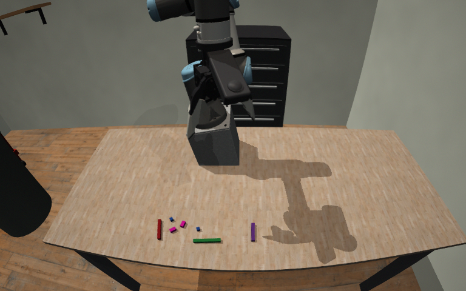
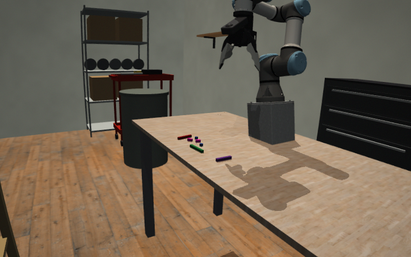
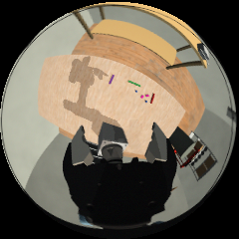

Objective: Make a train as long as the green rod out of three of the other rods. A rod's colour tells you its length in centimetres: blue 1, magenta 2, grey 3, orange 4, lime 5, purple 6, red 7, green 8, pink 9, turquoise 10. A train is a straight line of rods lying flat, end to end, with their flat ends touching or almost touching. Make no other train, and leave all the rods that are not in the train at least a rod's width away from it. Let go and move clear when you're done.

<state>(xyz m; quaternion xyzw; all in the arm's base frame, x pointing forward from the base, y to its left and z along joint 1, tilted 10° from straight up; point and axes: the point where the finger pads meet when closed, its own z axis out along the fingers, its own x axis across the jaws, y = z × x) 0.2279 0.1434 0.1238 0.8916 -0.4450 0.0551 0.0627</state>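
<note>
The green rod (image 1: 206, 240) lies flat near the table's front edge; it also shows in the exterior view (image 2: 196, 148) and the wrist view (image 3: 132, 83). The red rod (image 1: 159, 229) lies at the left. Two magenta rods (image 1: 182, 224) (image 1: 172, 229) and two blue rods (image 1: 171, 219) (image 1: 198, 228) lie loose between red and green. The purple rod (image 1: 252, 231) (image 2: 223, 158) lies alone to the right. No rods touch. My gripper (image 2: 238, 58) is open and empty, high above the table near the arm's base.
The arm's grey base block (image 1: 214, 145) stands at the table's back middle. A black drawer cabinet (image 1: 266, 73) stands behind the table. A dark bin (image 2: 143, 127), a red cart and a shelf stand off the table's left side.
</note>
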